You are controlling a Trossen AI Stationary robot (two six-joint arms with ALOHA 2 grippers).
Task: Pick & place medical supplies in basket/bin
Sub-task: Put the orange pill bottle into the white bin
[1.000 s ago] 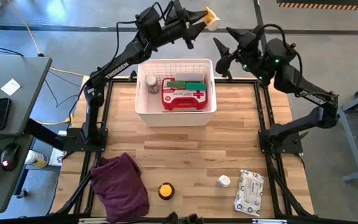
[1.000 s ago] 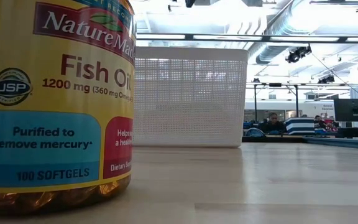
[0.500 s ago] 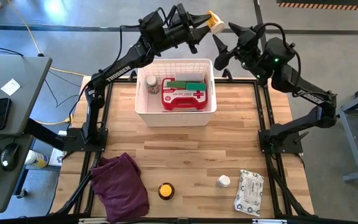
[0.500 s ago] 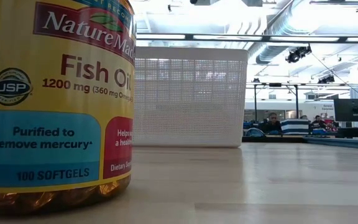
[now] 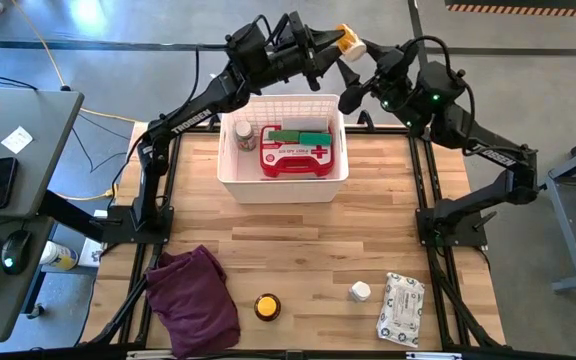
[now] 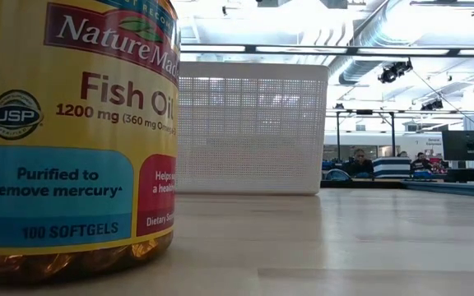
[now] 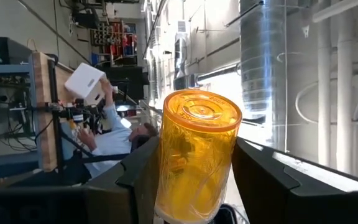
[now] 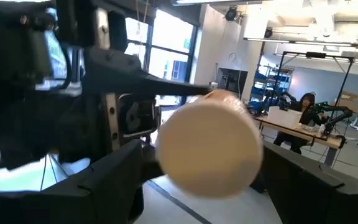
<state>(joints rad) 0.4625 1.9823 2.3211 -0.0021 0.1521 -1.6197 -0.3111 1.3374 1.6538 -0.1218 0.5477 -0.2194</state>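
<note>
The left gripper (image 5: 330,45) is pinching an amber bottle (image 5: 346,39) in its fingers, holding it in the air beyond the far wall of the white basket (image 5: 230,168). The right gripper (image 5: 350,72) is reaching toward it with fingers spread wide on either side of the white cap, seemingly not touching it
</note>
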